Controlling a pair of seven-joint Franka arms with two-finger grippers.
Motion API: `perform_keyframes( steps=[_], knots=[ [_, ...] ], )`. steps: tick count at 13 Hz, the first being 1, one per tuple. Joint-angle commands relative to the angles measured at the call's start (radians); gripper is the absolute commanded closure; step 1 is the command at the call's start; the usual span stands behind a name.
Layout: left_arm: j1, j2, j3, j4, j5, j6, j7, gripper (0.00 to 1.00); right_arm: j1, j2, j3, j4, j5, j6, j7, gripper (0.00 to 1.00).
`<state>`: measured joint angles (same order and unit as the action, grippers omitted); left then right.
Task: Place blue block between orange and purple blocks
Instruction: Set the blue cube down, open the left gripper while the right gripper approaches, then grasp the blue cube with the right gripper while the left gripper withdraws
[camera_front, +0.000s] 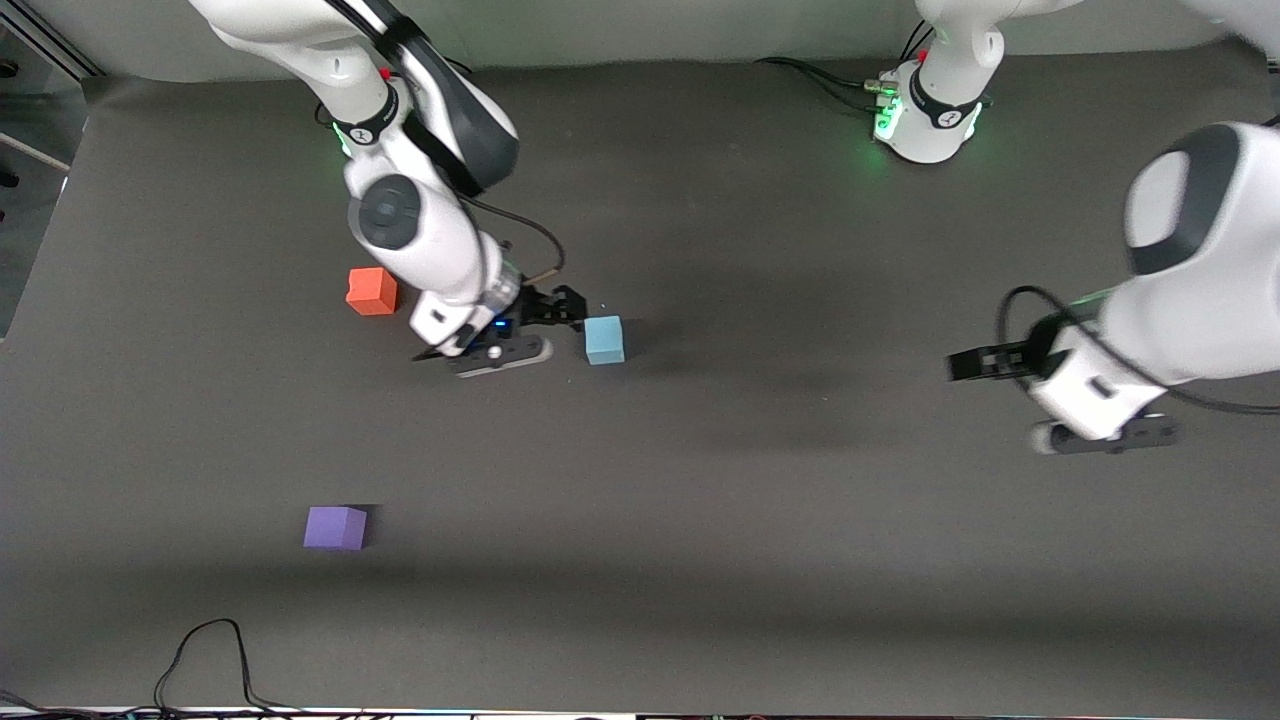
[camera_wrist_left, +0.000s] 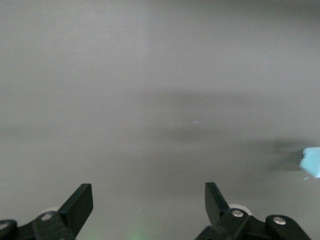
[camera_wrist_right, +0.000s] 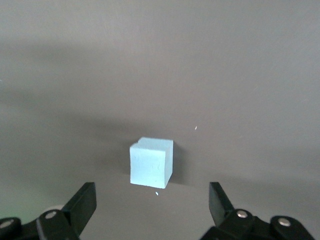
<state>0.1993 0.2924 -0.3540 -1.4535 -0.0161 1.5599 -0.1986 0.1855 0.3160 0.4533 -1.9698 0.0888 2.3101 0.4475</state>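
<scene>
Beside the blue block (camera_front: 604, 339), right end effector (camera_front: 566, 307) spread wide, left end effector (camera_front: 968, 365) wide, moving.

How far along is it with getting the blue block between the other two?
Nothing is placed yet. The blue block rests on the table, ungrasped; the right gripper is beside it, open. The left gripper is moving, open. Left: grasp, then place between the orange block and purple block.

High front view, wrist views share blue block (camera_wrist_right: 151, 162)
</scene>
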Motion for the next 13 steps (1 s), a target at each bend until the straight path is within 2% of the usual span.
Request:
perform_keyframes(
  steps=[1,3,7,8,9,10,11,13],
  knots=[
    [0.107,-0.133,-0.01,-0.125,-0.013,0.005,0.151,0.0,0.032,0.07,0.01,-0.003,-0.122,0.031,0.139,0.0],
    [0.123,-0.159,-0.01,-0.125,-0.008,-0.001,0.16,0.0,0.04,0.136,0.037,-0.003,-0.211,0.073,0.213,0.0],
    [0.12,-0.174,-0.008,-0.119,0.027,-0.006,0.163,0.0,0.048,0.213,0.039,0.017,-0.224,0.129,0.237,0.0],
    [0.089,-0.179,0.03,-0.119,0.028,0.0,0.172,0.0,0.057,0.224,0.039,0.017,-0.245,0.133,0.243,0.0],
    [-0.007,-0.186,0.115,-0.122,0.028,0.002,0.174,0.0,0.058,0.235,0.039,0.017,-0.266,0.133,0.272,0.0],
    [-0.114,-0.199,0.239,-0.128,0.028,0.009,0.176,0.0,0.06,0.251,0.039,0.025,-0.283,0.135,0.296,0.0],
    [-0.206,-0.203,0.321,-0.139,0.028,0.015,0.179,0.0,0.066,0.265,0.041,0.034,-0.287,0.137,0.313,0.0],
    [-0.251,-0.222,0.352,-0.162,0.03,0.028,0.18,0.0,0.074,0.281,0.041,0.034,-0.287,0.149,0.319,0.0]
  ],
)
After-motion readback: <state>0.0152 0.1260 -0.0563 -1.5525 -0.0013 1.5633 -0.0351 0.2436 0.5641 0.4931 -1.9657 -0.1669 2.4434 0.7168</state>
